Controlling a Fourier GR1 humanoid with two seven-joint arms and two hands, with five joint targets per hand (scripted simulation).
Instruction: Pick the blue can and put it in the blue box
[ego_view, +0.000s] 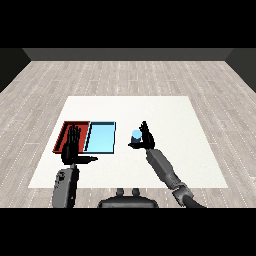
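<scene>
A blue can (136, 135) stands upright on the white table, to the right of the light blue tray (101, 137). My right hand (145, 139) is against the can's right side, open, with its fingers pointing up. The light blue tray lies beside the red tray (65, 131), which is on its left. My left hand (71, 148) is raised with straight fingers over the red tray's near right part, holding nothing.
The white table (165, 110) spreads wide behind and to the right of the trays and the can. Grey wooden floor surrounds it.
</scene>
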